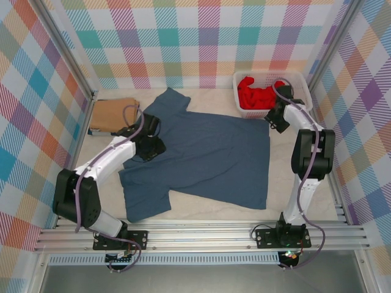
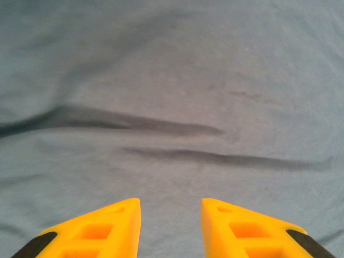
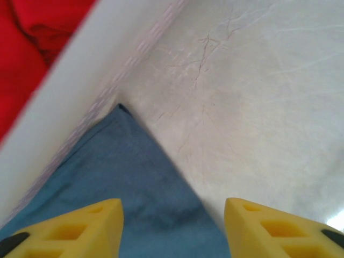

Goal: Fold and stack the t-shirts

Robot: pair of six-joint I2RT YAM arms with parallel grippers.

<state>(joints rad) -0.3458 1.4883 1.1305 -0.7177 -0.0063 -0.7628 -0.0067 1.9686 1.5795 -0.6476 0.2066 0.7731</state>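
Left gripper [image 2: 171, 202] hangs low over the slate blue t-shirt [image 1: 208, 152], released; right gripper [image 3: 173, 202] gapes above its corner.

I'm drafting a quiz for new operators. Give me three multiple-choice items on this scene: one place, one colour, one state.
1. Where is the red t-shirt? A in the white basket; B on the near rail; C held aloft.
2. Colour of the spread t-shirt? A tan; B slate blue; C red.
3. State of the tan t-shirt? A spread flat; B hanging; C folded.
Answers: A, red cloth sits inside its rim; B, blue cloth lies flat mid-scene; C, it forms a neat rectangle.
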